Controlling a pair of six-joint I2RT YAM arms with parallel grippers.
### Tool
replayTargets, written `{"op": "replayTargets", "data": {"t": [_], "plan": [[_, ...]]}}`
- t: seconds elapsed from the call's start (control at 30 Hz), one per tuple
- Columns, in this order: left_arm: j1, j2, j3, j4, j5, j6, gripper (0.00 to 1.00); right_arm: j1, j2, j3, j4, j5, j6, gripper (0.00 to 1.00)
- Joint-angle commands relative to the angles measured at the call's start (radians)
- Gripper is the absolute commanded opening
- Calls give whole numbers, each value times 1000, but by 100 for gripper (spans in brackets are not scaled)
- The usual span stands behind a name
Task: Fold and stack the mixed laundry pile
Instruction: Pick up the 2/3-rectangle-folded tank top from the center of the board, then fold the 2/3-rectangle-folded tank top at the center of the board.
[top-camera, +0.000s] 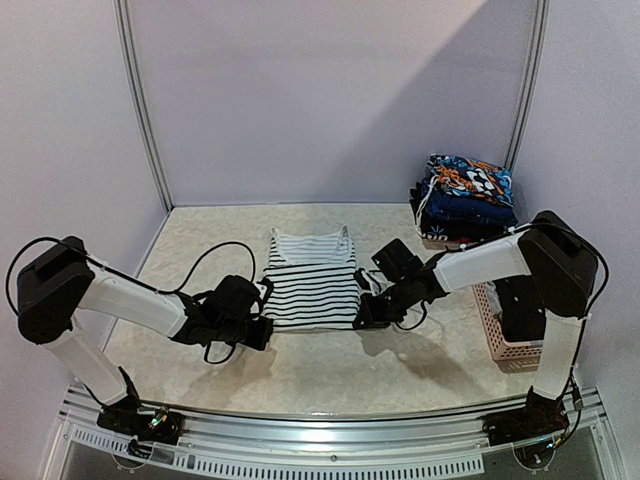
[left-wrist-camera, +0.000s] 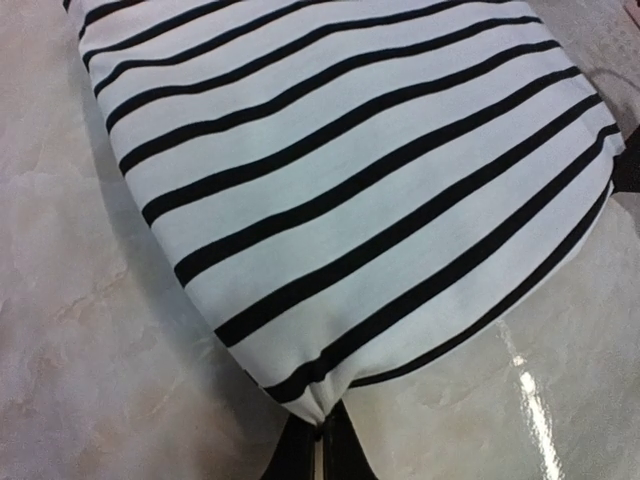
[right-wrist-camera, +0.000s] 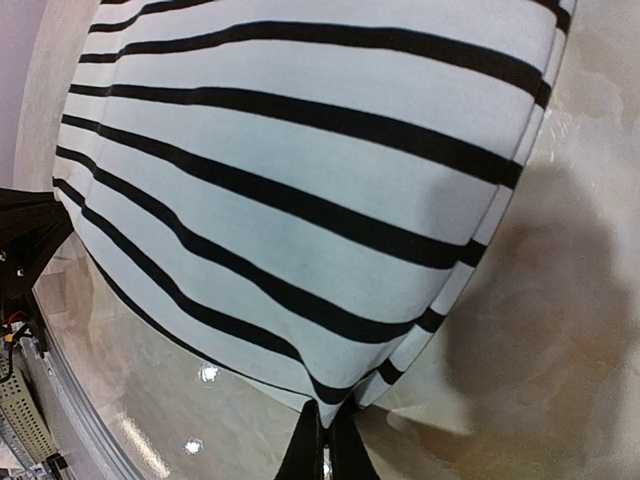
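Note:
A black-and-white striped top (top-camera: 311, 280) lies in the middle of the table, its straps toward the back wall. My left gripper (top-camera: 262, 322) is shut on its near left corner; the left wrist view shows the corner (left-wrist-camera: 318, 395) pinched between the dark fingers (left-wrist-camera: 345, 455). My right gripper (top-camera: 364, 315) is shut on its near right corner, pinched the same way in the right wrist view (right-wrist-camera: 345, 400). The near edge still lies on the table between the two grippers. The plain black and grey garments do not show apart from the folded stack and a black garment in the basket at the right.
A stack of folded clothes (top-camera: 466, 200), with a colourful patterned piece on top, sits at the back right. A pink lattice basket (top-camera: 505, 330) stands along the right edge under the right arm. A metal rail (top-camera: 320, 440) runs along the near edge.

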Motion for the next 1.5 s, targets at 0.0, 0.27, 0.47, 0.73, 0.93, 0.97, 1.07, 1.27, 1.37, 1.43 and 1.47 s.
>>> {"op": "replayTargets", "data": {"t": [0.0,0.27,0.47,0.73,0.93,0.97,1.07,1.27,1.37,1.43,1.47], "plan": [[3,-22,-12,-46,31,-10,0,4,-8,-10,-43,12,-3,0],[-6,-37,-20,-46,46,-26,0,7,-33,-31,-45,7,-1,0],[-18,-64,-23,-60,49,-39,0,11,-56,-42,-55,12,-1,0],[-44,-132,-27,-112,47,-51,0,25,-97,-47,-96,17,-10,0],[-69,-187,-27,-170,34,-61,0,35,-142,-42,-147,19,-22,0],[-75,-193,-28,-174,30,-63,0,39,-147,-42,-153,19,-23,0],[-89,-211,-27,-190,20,-70,0,50,-162,-40,-164,16,-27,0],[-127,-253,-23,-231,-2,-93,0,73,-187,-35,-205,42,-30,0],[-143,-278,-15,-269,-15,-102,0,79,-211,-38,-229,53,-27,0],[-153,-299,-12,-290,-23,-109,0,86,-224,-36,-243,55,-25,0],[-156,-308,-10,-298,-24,-112,0,90,-229,-33,-251,57,-26,0]]}}
